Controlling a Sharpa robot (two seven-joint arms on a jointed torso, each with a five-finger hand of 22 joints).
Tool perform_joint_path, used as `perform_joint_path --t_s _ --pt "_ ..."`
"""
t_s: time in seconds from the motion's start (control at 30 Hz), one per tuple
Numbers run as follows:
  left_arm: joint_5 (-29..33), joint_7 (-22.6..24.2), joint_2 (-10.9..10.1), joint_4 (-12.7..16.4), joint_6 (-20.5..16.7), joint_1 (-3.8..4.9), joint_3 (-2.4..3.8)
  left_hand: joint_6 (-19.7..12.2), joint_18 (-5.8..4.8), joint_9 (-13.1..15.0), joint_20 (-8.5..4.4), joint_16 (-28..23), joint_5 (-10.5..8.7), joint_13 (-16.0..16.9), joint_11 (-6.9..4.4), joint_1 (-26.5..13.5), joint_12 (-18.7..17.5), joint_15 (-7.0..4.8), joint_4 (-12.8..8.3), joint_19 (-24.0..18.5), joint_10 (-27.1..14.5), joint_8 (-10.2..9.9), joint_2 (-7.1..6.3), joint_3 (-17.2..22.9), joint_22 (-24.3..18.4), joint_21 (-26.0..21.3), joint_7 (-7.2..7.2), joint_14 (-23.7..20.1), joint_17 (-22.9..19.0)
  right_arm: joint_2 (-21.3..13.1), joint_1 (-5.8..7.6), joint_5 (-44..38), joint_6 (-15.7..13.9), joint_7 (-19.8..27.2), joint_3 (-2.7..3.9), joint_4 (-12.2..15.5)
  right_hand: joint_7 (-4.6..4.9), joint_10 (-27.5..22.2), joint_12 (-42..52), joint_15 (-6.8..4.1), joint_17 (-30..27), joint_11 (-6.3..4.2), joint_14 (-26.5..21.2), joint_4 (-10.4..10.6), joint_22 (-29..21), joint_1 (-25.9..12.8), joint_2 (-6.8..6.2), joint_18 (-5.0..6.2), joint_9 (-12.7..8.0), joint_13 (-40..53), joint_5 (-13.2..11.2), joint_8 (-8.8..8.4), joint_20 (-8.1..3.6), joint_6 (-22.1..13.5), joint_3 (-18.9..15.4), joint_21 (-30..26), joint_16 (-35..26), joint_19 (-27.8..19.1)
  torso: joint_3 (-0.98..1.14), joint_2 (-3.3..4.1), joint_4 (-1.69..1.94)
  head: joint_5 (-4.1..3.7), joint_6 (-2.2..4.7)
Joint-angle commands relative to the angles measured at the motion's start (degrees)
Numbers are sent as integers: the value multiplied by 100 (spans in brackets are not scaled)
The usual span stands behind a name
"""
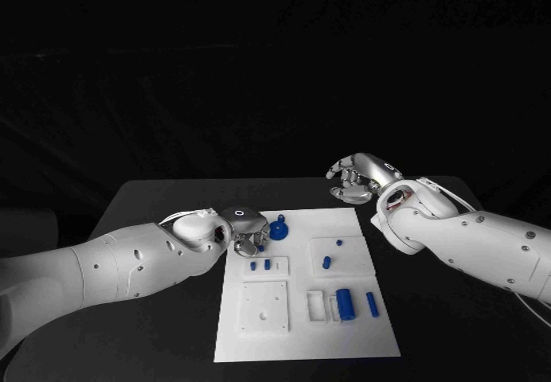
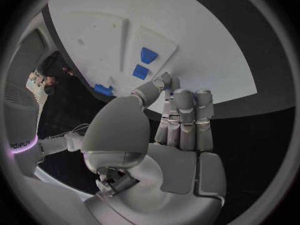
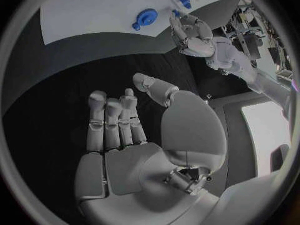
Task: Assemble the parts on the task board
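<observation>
The white task board (image 1: pixel 301 338) lies in the middle of the black table. A round blue part (image 1: pixel 279 231) stands near its far left corner, also in the right wrist view (image 3: pixel 145 19). Two small blue parts (image 1: pixel 260 265) sit in a recess, seen too in the left wrist view (image 2: pixel 144 62). A thick blue cylinder (image 1: pixel 343 302) and a slim blue pin (image 1: pixel 372 303) lie at the right. My left hand (image 1: pixel 244 231) hovers at the board's far left edge beside the round part, fingers curled, holding a small blue part. My right hand (image 1: pixel 358 179) hangs empty above the table beyond the far right corner (image 3: pixel 119 130).
A white square plate with holes (image 1: pixel 264 306) and a white bracket (image 1: pixel 314 305) sit on the board's near half. Two more blue parts (image 1: pixel 326 260) (image 1: pixel 339 241) lie in the right recess. Bare black table surrounds the board.
</observation>
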Motion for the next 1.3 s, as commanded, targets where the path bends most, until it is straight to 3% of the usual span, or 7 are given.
perform_joint_path --t_s 0.03,1.3 --pt "25 18 26 1 -20 1 4 35 310 4 -158 16 19 5 2 6 -21 -48 5 18 53 28 32 35 7 20 -5 5 10 5 3 -63 66 10 4 2 117 -34 27 -6 -8 -1 3 30 6 56 11 254 -4 -10 8 27 15 -88 1 -18 -9 -12 0 1 1 4 -1" --pt "-6 -148 188 -131 432 -13 1 34 308 -4 -163 15 19 9 3 10 -36 -48 0 21 49 16 44 47 10 21 -4 3 15 6 4 -77 109 -8 4 2 116 -36 35 -7 -12 -2 0 32 10 74 10 254 -4 -20 -29 33 17 -85 12 -18 -5 -14 0 2 1 -9 -34"
